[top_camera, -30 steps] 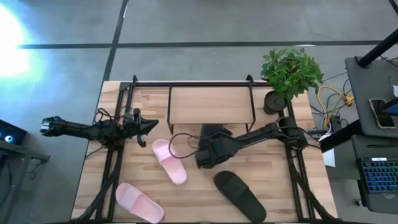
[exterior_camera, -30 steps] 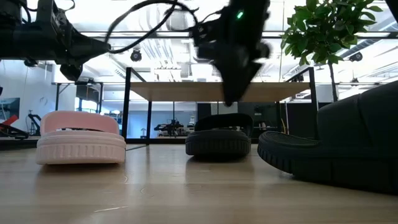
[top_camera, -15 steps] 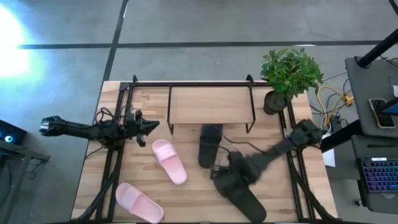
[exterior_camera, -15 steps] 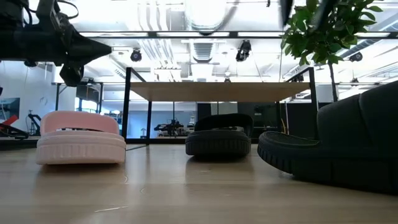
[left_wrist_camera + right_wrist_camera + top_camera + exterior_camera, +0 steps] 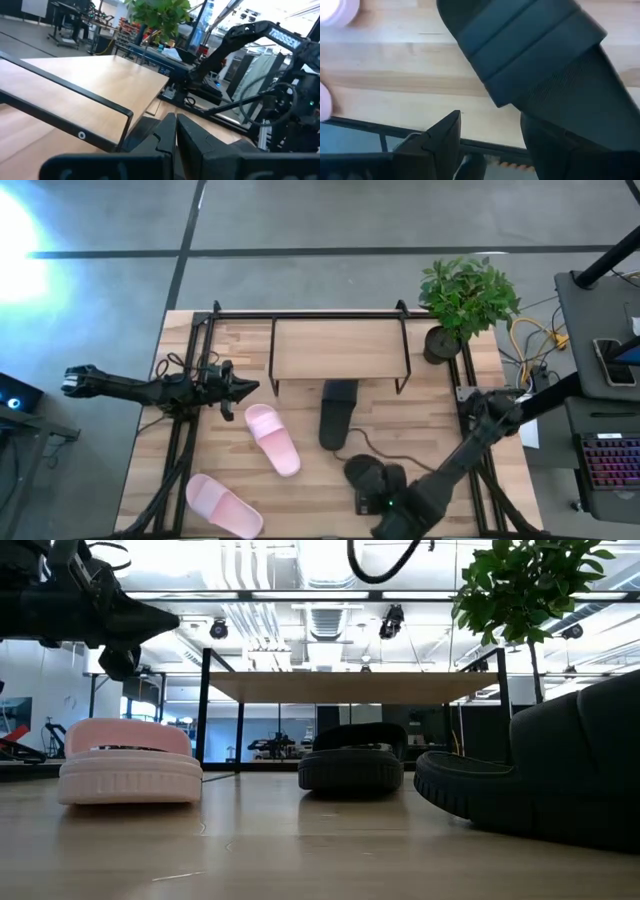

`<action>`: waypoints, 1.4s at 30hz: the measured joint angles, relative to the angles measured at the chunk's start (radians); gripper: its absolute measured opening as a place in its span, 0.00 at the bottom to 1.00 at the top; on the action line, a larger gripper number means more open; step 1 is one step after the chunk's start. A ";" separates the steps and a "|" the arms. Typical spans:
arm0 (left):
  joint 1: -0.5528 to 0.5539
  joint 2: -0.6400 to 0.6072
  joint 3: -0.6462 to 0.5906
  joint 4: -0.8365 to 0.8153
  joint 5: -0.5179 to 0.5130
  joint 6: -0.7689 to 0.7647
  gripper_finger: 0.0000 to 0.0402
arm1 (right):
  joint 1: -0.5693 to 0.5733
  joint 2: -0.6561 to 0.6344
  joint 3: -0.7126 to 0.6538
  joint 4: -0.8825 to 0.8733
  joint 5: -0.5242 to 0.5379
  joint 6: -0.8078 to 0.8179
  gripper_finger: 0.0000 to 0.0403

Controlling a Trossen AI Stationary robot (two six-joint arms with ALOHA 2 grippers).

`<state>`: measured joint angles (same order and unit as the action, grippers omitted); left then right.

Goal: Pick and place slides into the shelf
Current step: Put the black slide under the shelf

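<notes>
One black slide (image 5: pixel 337 412) lies flat with its far end under the shelf (image 5: pixel 340 350), also low view (image 5: pixel 352 755). The other black slide (image 5: pixel 362 470) lies near the near edge, mostly under my right arm, and its strap (image 5: pixel 530 40) fills the right wrist view. My right gripper (image 5: pixel 490 145) is open above it, one finger (image 5: pixel 545 145) over the slide and the other (image 5: pixel 445 140) over the bare table beside it. Two pink slides (image 5: pixel 272 438) (image 5: pixel 222 505) lie on the left. My left gripper (image 5: pixel 245 388) hovers shut left of the shelf. My right gripper comes at the near black slide from above, pointing down, with its open fingers either side of the slide's long edge (image 5: pixel 515 107) beside the strap. I cannot tell whether a finger touches the slide. The slide lies flat on the table.
A potted plant (image 5: pixel 465 300) stands at the far right corner beside the shelf. A black frame rail (image 5: pixel 190 430) runs along the table's left side and another (image 5: pixel 478 450) along the right. Bare wood lies between the pink slide and the black slide at the shelf.
My right gripper has left the black slide at the shelf and swung toward the near edge, coming down over the second black slide. The first black slide stays lying with its far end under the shelf. My left arm has shifted slightly.
</notes>
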<state>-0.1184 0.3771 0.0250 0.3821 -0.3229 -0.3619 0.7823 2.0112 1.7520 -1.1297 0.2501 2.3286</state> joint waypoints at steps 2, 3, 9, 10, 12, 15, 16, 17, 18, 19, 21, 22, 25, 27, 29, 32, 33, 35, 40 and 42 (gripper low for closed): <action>0.000 0.000 0.000 0.002 0.000 0.000 0.00 | 0.025 0.018 -0.001 0.003 0.017 0.019 0.49; 0.001 -0.001 0.000 0.002 0.000 -0.001 0.00 | 0.035 0.026 0.000 0.007 0.024 0.030 0.49; 0.001 0.002 0.000 0.001 -0.001 -0.052 0.00 | 0.068 0.067 -0.001 0.003 0.168 0.031 0.49; 0.000 0.006 0.000 0.001 -0.001 -0.052 0.00 | 0.067 0.078 -0.001 -0.004 0.171 0.031 0.49; 0.001 0.013 0.000 -0.002 0.000 -0.053 0.00 | 0.068 0.104 -0.004 -0.010 0.169 0.032 0.49; 0.001 0.026 0.000 -0.001 0.001 -0.052 0.00 | 0.070 0.144 -0.005 -0.008 0.171 0.035 0.49; 0.001 0.031 0.000 -0.002 0.001 -0.053 0.00 | 0.070 0.159 -0.005 -0.003 0.171 0.035 0.49; 0.001 0.034 0.000 -0.001 0.001 -0.053 0.00 | 0.070 0.174 -0.005 0.003 0.173 0.035 0.49; 0.001 0.037 0.000 0.001 0.001 -0.053 0.00 | 0.068 0.188 -0.005 0.010 0.173 0.035 0.49; 0.001 0.039 0.000 0.002 0.001 -0.055 0.00 | 0.068 0.198 -0.005 0.013 0.173 0.036 0.49; 0.001 0.040 0.000 0.001 0.001 -0.085 0.00 | 0.068 0.204 -0.005 0.015 0.173 0.046 0.49; 0.000 0.040 0.000 0.002 0.001 -0.111 0.00 | 0.068 0.204 -0.005 0.015 0.175 0.047 0.49; 0.001 0.041 0.000 0.001 0.001 -0.138 0.00 | 0.068 0.202 -0.005 0.008 0.188 0.047 0.49; 0.001 0.041 0.000 0.002 0.001 -0.137 0.00 | 0.068 0.199 -0.005 -0.019 0.217 0.047 0.49; 0.001 0.041 0.000 0.001 0.001 -0.138 0.00 | 0.061 0.194 -0.005 -0.047 0.237 0.047 0.49; 0.001 0.041 0.000 0.001 0.001 -0.151 0.00 | 0.039 0.190 -0.006 -0.080 0.264 0.046 0.49; 0.001 0.041 0.000 0.001 0.001 -0.156 0.00 | 0.029 0.188 -0.006 -0.087 0.275 0.046 0.49; 0.001 0.042 0.000 0.001 0.001 -0.157 0.00 | 0.013 0.185 -0.006 -0.113 0.312 0.039 0.49; 0.001 0.054 0.000 0.001 0.001 -0.157 0.00 | -0.033 0.185 -0.008 -0.216 0.331 0.027 0.47; 0.001 0.062 0.001 0.001 0.001 -0.157 0.00 | -0.053 0.187 -0.014 -0.275 0.351 0.027 0.45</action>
<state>-0.1177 0.4387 0.0259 0.3828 -0.3218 -0.5188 0.7298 2.1978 1.7381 -1.4047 0.6010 2.3551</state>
